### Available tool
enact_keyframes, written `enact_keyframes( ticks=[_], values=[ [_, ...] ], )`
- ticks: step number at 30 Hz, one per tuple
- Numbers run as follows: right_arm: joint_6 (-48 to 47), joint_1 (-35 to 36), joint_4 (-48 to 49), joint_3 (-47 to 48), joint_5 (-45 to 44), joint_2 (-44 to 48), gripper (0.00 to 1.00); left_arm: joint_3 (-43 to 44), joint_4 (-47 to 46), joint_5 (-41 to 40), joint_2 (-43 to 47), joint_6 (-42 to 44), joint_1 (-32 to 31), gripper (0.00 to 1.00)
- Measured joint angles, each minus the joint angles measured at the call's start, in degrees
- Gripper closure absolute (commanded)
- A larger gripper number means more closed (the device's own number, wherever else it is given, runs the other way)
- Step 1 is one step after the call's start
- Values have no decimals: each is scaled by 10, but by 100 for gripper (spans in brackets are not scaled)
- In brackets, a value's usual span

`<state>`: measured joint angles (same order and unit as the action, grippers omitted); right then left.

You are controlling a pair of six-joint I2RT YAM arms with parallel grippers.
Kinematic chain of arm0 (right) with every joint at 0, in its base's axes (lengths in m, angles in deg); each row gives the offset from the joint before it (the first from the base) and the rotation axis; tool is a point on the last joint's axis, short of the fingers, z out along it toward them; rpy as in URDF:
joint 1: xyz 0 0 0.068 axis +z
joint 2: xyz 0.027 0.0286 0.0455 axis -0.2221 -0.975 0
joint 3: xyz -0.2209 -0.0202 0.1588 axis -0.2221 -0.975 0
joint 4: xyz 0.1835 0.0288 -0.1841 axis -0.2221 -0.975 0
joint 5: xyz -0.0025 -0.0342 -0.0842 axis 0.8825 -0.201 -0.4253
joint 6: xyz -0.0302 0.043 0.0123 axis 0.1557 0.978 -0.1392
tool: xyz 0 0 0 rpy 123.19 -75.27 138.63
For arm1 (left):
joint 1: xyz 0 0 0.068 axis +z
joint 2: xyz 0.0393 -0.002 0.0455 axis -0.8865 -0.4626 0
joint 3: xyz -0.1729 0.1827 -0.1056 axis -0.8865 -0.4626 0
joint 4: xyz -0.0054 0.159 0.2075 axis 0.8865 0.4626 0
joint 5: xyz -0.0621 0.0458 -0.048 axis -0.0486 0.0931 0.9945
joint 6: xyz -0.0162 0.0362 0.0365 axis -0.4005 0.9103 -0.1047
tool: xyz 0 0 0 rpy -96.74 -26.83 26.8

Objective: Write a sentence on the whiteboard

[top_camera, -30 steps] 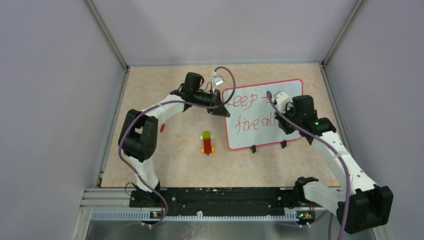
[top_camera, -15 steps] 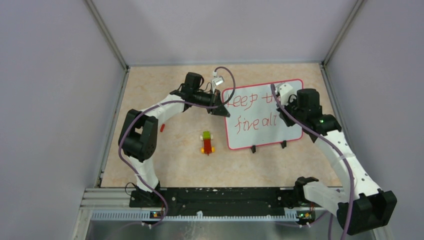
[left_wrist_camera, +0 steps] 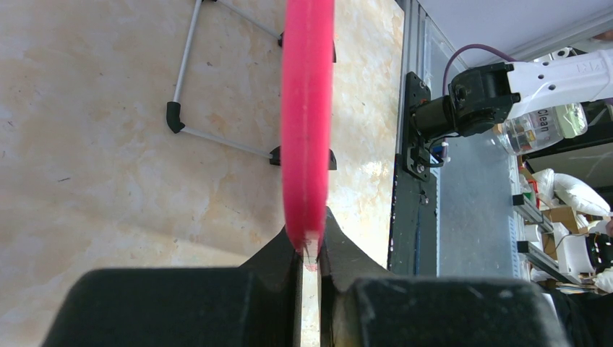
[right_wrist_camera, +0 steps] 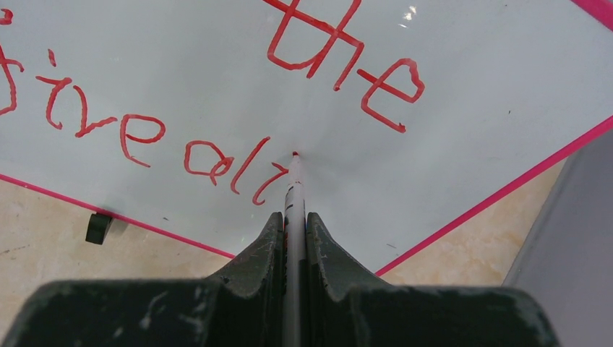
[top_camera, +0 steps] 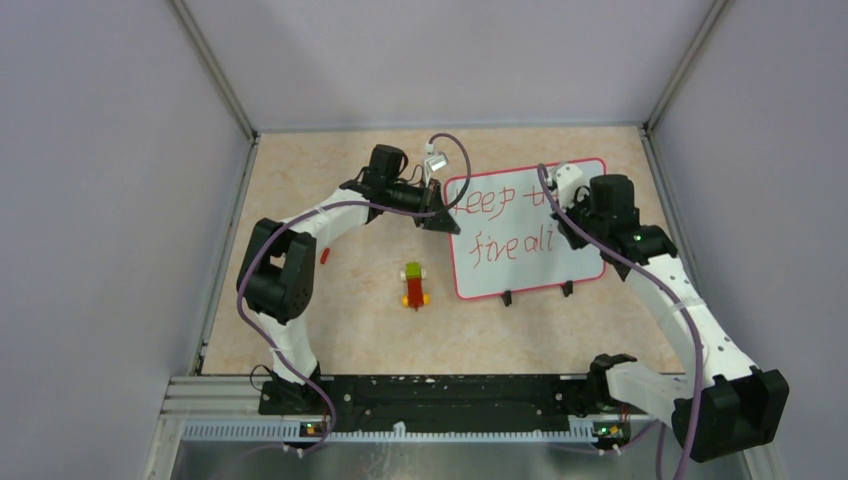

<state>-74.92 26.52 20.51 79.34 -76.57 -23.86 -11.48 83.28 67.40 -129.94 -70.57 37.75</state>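
Note:
The whiteboard (top_camera: pixel 520 275), white with a pink rim, stands tilted on the tabletop at the right. Red writing on it reads "keep the" above "fire ali". My left gripper (top_camera: pixel 440 222) is shut on the board's left edge. In the left wrist view the pink rim (left_wrist_camera: pixel 307 108) runs edge-on into my left gripper (left_wrist_camera: pixel 309 242). My right gripper (top_camera: pixel 565 228) is shut on a marker (right_wrist_camera: pixel 293 191). The marker's red tip touches the board just right of the last red stroke. The right wrist view shows the white board face (right_wrist_camera: pixel 448 159) beyond my right gripper (right_wrist_camera: pixel 294 220).
A small stack of green, yellow and red blocks (top_camera: pixel 414 285) lies left of the board. A small red piece (top_camera: pixel 324 255) lies further left. Two black clip feet (top_camera: pixel 507 297) hold the board's near edge. Grey walls enclose the table.
My right gripper has moved up and toward the far side over the board with the marker, uncovering more of the second line. My left arm and the board have not moved.

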Motion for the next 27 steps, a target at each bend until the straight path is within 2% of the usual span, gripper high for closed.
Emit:
enact_keyframes(
  ticks=[27],
  values=[
    [-9,0,-24,-21,-9,30,100,0,0,0,0,0,0,100]
  ],
)
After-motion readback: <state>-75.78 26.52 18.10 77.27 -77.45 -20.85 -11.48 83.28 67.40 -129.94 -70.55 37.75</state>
